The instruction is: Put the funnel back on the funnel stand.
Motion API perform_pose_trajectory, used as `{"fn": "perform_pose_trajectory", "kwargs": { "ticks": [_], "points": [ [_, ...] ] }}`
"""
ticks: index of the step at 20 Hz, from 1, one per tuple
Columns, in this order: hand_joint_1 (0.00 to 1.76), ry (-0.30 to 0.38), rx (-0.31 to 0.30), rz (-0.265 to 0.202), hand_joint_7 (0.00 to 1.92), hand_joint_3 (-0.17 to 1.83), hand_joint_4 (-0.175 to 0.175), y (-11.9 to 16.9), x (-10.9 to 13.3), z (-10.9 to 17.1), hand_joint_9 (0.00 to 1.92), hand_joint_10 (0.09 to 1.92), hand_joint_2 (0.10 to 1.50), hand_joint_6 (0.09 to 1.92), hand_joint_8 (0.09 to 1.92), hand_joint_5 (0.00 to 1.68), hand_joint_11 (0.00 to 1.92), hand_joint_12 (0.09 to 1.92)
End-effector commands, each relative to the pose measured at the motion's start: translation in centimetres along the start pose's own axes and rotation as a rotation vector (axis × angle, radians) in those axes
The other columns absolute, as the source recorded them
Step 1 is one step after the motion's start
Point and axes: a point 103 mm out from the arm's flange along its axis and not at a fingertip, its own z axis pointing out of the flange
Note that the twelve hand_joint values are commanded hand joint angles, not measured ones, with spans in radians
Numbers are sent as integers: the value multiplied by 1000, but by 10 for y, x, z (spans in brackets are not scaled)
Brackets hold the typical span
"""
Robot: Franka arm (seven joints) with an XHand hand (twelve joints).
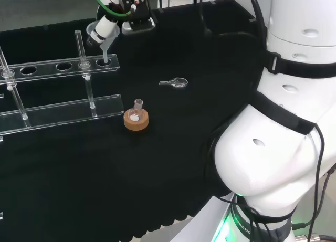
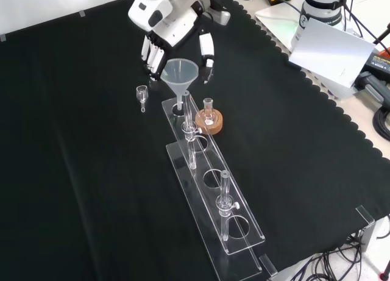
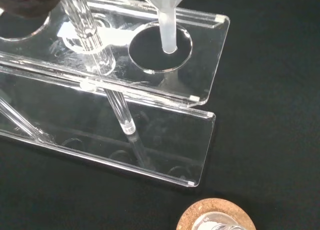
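One clear funnel (image 2: 179, 72) hung at the end of the acrylic funnel stand (image 2: 210, 202) nearest the arm, its stem pointing down into the stand's end hole; in the wrist view the stem tip (image 3: 169, 38) sat just inside that round opening. The hand (image 2: 164, 22) was above and behind the funnel in the front view, fingers curled down at both sides of the cone, and seemed to grip its rim, though the contact itself was hard to make out. The stand's other holes in the top shelf held nothing. Just beside the stand stood a small glass flask (image 2: 208, 108) on a cork ring (image 2: 210, 123); the head view showed a little white matter in its bottom. Apart from these, a small clear glass piece (image 2: 142, 94) lay on the black cloth (image 2: 73, 171).
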Motion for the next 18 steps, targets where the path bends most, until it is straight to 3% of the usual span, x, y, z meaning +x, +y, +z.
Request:
{"fn": "perform_pose_trajectory", "kwargs": {
  "ticks": [1,13,18],
  "points": [
    [714,-8,27,9,560,505,-82,9,0,8,1012,476,707,390,734,491,623,1255],
    [714,-4,76,19,550,505,-81,29,-9,31,991,470,706,407,733,479,620,1256],
    [711,-12,91,14,507,500,-84,32,-8,38,862,486,708,400,747,435,592,1264]
  ]
}}
